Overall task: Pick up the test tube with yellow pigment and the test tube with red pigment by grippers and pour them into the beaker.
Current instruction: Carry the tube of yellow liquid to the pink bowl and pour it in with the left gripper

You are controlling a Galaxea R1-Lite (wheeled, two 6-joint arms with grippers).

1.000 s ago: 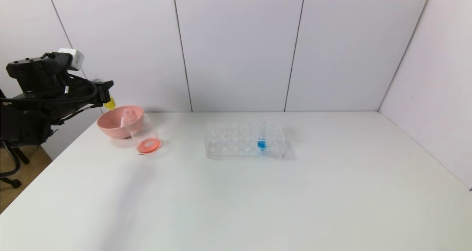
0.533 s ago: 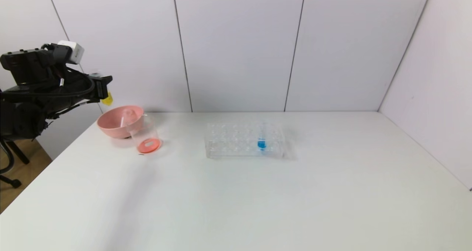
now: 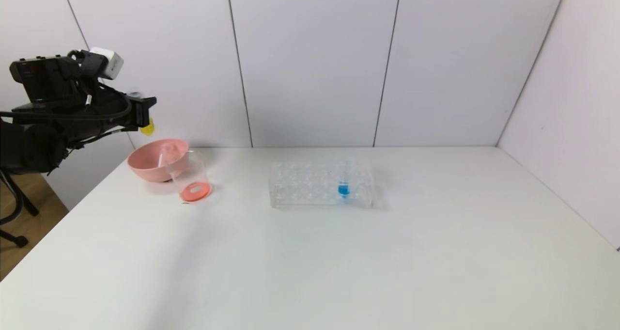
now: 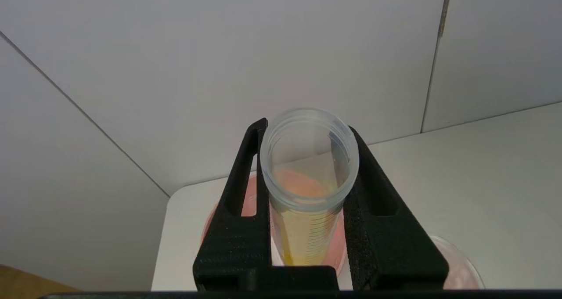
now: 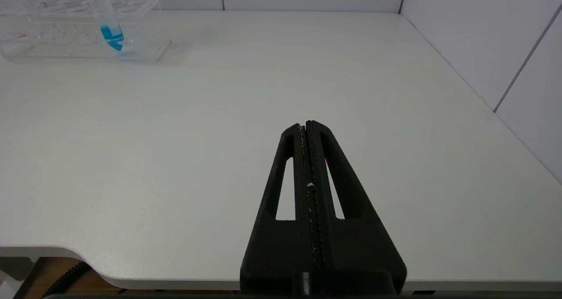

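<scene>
left end effector [image 3: 143, 113] w/ yellow tube [image 3: 147, 125] raised, shifted right

Lab bench setup: white table [image 3: 339, 262], plain panel walls [image 3: 310, 63], clear tube rack [image 3: 321, 184] at 12 o'clock, beaker [image 3: 191, 180] at 10 o'clock.

From the head we look forward and down over the whole bench [image 3: 339, 252], with the tube rack [image 3: 322, 184] mid-far. Our left wrist camera sits close behind the left tool [image 4: 307, 127], facing the far-left corner. Our right wrist camera looks low along the right tool [image 5: 307, 125] across the bench, sharing the rack [image 5: 66, 27] with the head view.
</scene>
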